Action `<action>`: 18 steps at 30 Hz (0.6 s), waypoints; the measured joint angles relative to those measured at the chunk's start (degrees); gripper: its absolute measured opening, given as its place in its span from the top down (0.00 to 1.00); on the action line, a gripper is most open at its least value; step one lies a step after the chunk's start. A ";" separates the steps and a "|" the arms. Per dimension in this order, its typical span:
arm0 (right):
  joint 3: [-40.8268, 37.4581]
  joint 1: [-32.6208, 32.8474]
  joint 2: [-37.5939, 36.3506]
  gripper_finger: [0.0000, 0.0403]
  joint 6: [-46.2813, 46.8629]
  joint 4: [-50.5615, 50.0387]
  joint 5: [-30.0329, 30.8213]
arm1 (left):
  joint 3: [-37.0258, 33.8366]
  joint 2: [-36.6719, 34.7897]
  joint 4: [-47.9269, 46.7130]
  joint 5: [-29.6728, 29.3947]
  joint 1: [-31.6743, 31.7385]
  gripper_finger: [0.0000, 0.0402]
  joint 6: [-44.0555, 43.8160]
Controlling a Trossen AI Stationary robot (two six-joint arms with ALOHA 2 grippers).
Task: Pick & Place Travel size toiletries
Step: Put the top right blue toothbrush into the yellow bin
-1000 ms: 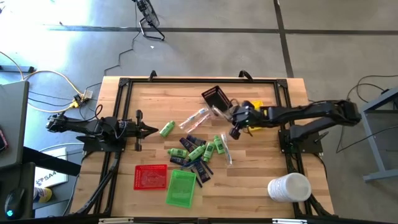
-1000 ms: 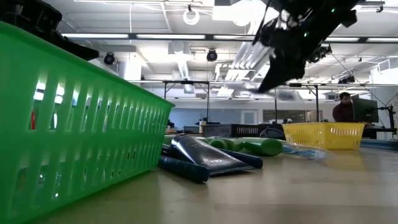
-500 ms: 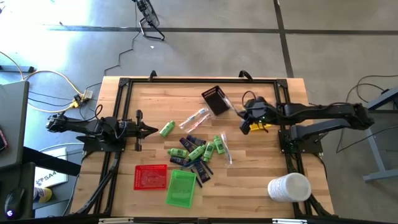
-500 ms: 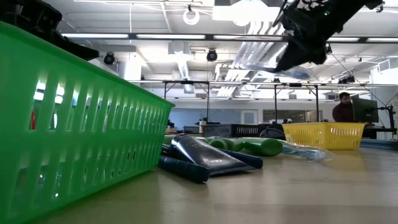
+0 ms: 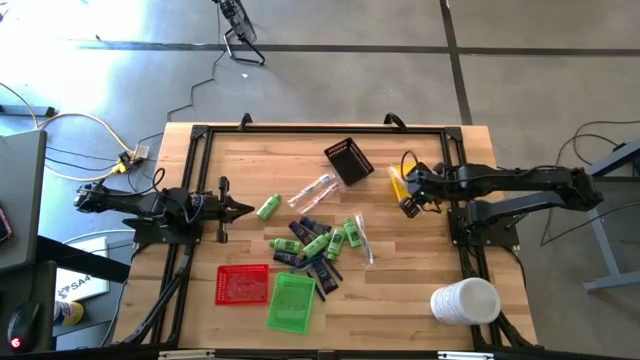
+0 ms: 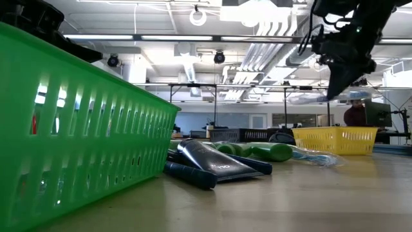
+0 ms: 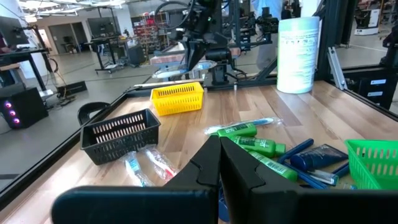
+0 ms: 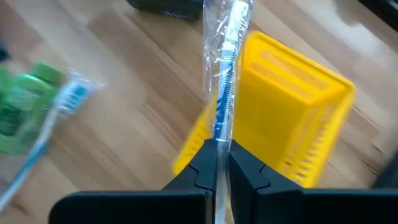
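Observation:
My right gripper is shut on a long clear-wrapped stick with a blue piece inside. It hangs above the yellow tray, near the table's right edge. The other travel size toiletries, green bottles, dark packets and wrapped sticks, lie in a loose pile at mid-table. My left gripper stays shut and level at the table's left, touching nothing. My right gripper pinches the wrapped stick's near end between its two fingers. The fingers slant down from the table's right side and lie along the stick, which juts out ahead of them. The stick is lifted clear, over the yellow tray.
A black tray stands at the far middle, and red and green trays at the near edge. A big white cylinder stands at the near right. A green bottle and a wrapped stick lie beside the yellow tray.
My right gripper has carried the wrapped stick from beside the pile toward the table's right edge, to above the yellow tray. It has tipped further downward and rolled. The stick stays clear of the table.

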 joint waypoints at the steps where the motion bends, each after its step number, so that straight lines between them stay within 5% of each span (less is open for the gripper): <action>1: 0.00 -0.64 0.02 0.98 0.00 -0.82 0.00 | 0.00 0.02 0.00 0.00 0.01 0.99 0.00; 18: 0.00 -8.66 10.33 0.98 -6.83 -5.34 -4.05 | 0.00 0.00 0.00 0.00 0.00 0.99 0.00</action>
